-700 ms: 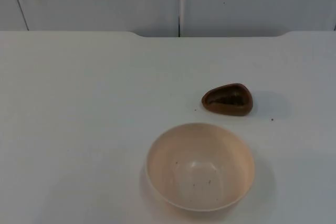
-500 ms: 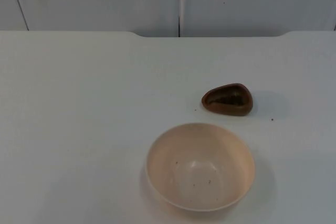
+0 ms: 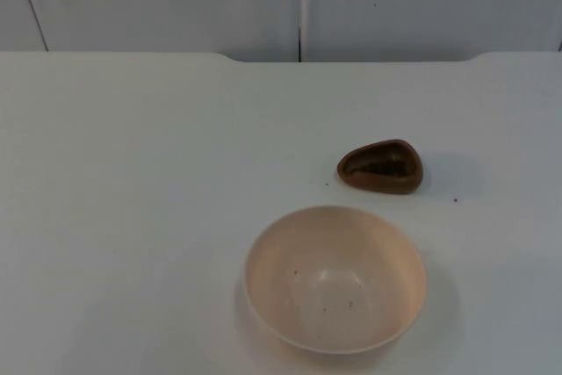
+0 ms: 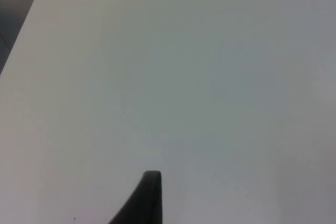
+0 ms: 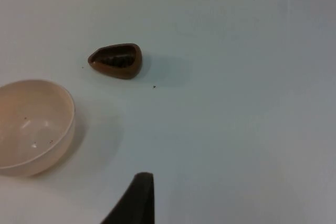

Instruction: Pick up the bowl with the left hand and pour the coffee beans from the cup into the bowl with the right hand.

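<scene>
A cream bowl (image 3: 335,278) sits upright on the white table (image 3: 132,173) near the front edge, with only a few dark specks inside. Behind it and slightly to the right is a small brown teardrop-shaped cup (image 3: 381,166) with dark coffee beans in it. The right wrist view takes in both the bowl (image 5: 31,127) and the cup (image 5: 116,60); my right gripper (image 5: 139,195) hangs above bare table, well short of them. My left gripper (image 4: 149,192) hovers over bare table (image 4: 184,77) near the table's left edge, far from both objects.
One stray bean (image 3: 455,200) lies to the right of the cup, also seen as a loose bean (image 5: 154,87) from the right wrist. The grey partition wall (image 3: 299,2) closes off the back of the table.
</scene>
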`<state>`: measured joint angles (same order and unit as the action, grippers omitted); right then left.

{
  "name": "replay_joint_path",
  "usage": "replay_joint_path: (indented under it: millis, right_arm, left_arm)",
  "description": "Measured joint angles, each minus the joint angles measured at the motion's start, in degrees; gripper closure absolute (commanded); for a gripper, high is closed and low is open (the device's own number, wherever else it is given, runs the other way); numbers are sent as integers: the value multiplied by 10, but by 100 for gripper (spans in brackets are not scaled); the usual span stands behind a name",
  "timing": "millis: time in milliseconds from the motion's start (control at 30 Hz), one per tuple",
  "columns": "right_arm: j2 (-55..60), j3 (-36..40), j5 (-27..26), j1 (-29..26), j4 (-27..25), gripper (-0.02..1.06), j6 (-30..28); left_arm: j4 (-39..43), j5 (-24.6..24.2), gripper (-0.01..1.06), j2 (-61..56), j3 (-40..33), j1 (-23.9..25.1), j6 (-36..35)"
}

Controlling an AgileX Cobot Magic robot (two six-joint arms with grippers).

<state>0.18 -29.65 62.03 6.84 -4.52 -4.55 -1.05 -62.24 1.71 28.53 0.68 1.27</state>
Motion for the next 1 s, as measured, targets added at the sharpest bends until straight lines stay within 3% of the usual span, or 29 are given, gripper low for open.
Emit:
replay_joint_path:
  millis: [400,1000]
  right_arm:
    - [0,0,0,0,0,-1,0]
    - [0,0,0,0,0,-1,0]
  left_arm:
    - [-24,2,4,50,0,0,0]
    - [-96,57,7,180,68,0,14]
